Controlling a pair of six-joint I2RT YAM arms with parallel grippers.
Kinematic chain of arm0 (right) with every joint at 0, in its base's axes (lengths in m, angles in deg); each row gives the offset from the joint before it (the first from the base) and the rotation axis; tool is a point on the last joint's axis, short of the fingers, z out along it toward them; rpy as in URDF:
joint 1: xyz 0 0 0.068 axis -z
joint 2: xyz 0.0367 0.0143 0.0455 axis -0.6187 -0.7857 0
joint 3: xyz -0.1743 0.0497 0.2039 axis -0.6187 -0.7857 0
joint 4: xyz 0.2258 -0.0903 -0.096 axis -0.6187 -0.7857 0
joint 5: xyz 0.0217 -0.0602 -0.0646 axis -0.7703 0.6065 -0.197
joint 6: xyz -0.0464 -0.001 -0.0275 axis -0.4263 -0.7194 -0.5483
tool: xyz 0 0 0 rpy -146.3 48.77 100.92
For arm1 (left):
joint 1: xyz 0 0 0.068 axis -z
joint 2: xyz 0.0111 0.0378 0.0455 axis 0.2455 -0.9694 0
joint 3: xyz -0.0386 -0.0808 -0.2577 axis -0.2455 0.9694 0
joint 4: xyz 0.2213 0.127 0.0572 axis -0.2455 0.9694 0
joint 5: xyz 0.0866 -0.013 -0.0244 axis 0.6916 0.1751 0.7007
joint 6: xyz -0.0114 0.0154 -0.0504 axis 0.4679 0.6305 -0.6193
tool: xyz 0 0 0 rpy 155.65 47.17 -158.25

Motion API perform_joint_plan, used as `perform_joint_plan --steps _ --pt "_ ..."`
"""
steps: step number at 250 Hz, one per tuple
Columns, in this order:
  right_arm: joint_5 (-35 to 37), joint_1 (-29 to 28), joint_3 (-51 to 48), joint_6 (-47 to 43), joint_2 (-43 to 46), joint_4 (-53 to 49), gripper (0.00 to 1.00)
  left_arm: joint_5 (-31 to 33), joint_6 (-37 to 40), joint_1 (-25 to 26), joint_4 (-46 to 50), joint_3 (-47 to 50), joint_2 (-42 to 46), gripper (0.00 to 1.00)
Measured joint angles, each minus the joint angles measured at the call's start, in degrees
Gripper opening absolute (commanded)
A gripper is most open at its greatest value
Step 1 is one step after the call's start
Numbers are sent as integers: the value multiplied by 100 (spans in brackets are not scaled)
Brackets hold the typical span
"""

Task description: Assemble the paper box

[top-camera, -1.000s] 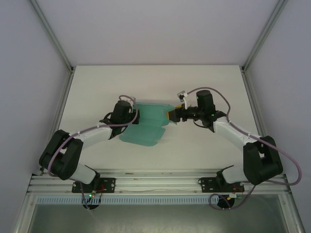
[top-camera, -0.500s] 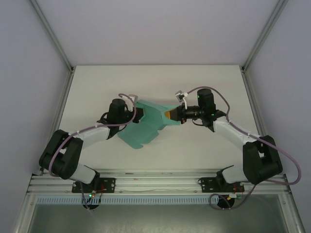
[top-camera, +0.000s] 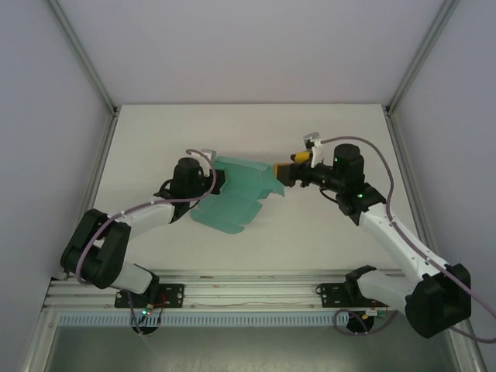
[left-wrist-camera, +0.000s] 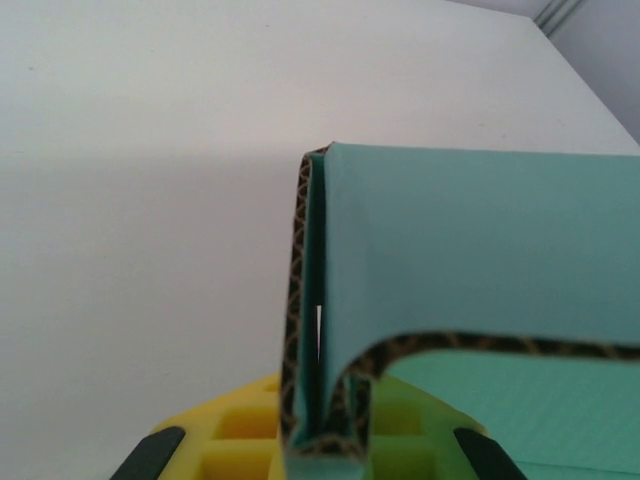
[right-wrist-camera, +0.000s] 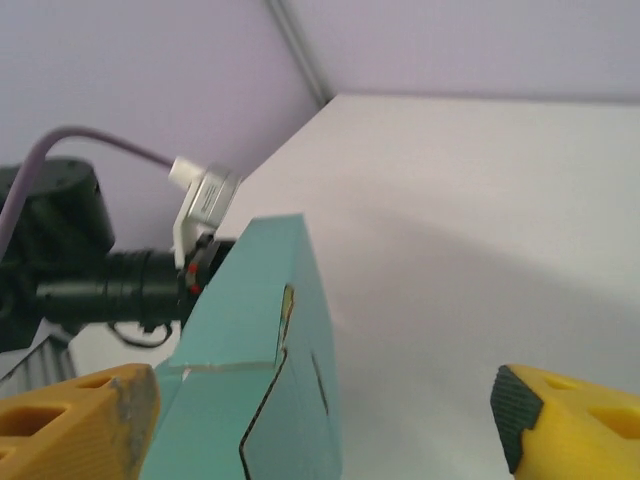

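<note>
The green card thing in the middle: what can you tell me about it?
The box is thin teal corrugated card, a die-cut sheet partly folded, with creases and rounded flaps. Its near flaps lie on the white table; its far part is raised. The left gripper pinches a folded edge; the open right gripper straddles its other end.
</note>
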Motion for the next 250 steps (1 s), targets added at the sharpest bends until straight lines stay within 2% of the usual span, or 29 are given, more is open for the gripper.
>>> perform_joint_plan --steps 66,105,163,191,200,250 --pt "413 -302 586 -46 -885 -313 92 339 -2 11 195 -2 0 0" --pt "964 -688 636 -188 -1274 -533 92 485 -4 11 339 -4 0 0" --pt "1668 -964 649 -282 -1853 -616 94 538 4 46 461 -13 -2 0" --pt "1961 -1104 667 -264 -2057 -468 96 772 11 173 599 -79 -50 0" --pt "2133 -1152 667 -214 -2116 -378 100 868 13 236 643 -120 -83 0" --pt "3801 -1585 667 190 -2459 160 100 1373 -11 564 748 -271 -210 0"
